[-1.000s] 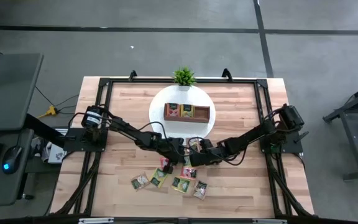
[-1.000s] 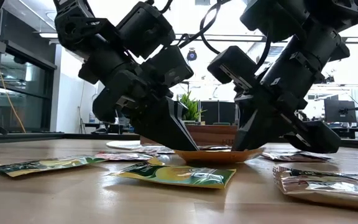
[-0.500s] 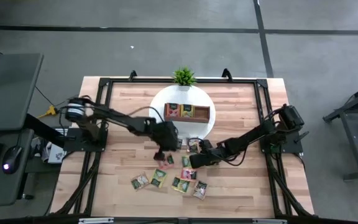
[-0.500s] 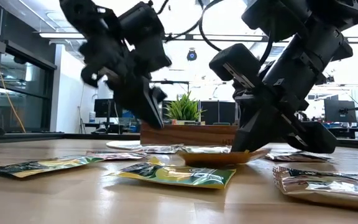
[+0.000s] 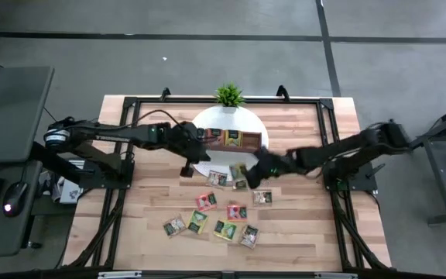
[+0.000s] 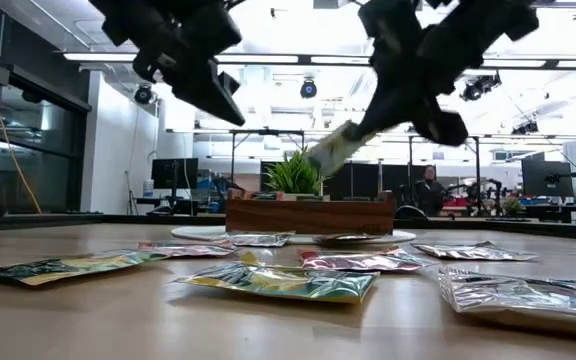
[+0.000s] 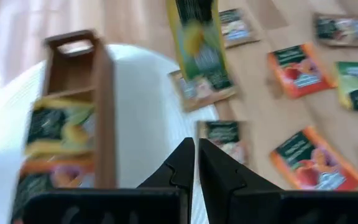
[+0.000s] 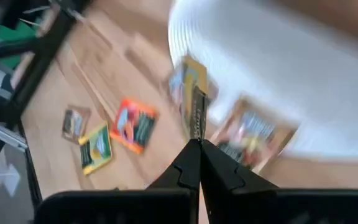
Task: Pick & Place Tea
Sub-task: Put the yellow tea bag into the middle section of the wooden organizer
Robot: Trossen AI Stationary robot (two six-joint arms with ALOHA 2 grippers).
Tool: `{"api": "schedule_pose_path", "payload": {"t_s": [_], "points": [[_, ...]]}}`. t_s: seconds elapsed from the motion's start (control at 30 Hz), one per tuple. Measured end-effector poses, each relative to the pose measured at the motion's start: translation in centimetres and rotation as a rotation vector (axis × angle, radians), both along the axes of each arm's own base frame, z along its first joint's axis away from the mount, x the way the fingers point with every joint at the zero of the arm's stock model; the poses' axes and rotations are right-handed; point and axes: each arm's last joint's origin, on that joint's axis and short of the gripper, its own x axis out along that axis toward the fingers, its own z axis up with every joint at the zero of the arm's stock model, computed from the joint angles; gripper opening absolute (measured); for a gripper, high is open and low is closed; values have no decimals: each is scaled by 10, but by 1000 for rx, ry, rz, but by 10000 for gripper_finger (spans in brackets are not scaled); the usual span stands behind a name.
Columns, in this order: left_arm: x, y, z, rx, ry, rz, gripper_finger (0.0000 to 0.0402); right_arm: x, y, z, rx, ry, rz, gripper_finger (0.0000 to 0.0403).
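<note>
The right gripper (image 5: 248,172) is clamped on a yellow tea sachet (image 6: 330,152), lifted near the white plate (image 5: 201,124). The left gripper (image 5: 186,170), fingers together and empty, hangs over the plate's left edge.

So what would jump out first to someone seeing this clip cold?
The right gripper hangs in mid-air above the table, pinching a yellow tea bag that dangles near the white plate. Next, the scatter of bright tea bags on the wooden table in front of the plate, which carries a brown wooden tray. The left gripper is shut and empty at the plate's left edge.
</note>
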Motion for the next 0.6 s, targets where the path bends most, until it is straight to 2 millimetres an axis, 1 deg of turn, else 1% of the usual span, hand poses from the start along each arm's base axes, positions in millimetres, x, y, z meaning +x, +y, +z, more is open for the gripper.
{"api": "schedule_pose_path", "payload": {"t_s": [0.1,0.17,0.23,0.33,0.43,0.6], "points": [[-12,8,-10,-33,29,44,19,-19,-24,25,-72,-29,9,0],[-16,12,-19,-66,32,75,19,-32,-41,38,-114,-34,7,0],[-21,14,-32,-126,39,105,19,-45,-57,48,-157,-18,12,0],[-24,13,-45,-216,-18,118,19,-55,-77,71,-239,38,42,0],[-27,11,-56,-283,-72,155,19,-54,-96,96,-345,105,109,0],[-30,11,-63,-358,-151,211,19,-38,-129,127,-502,223,250,0]]}}
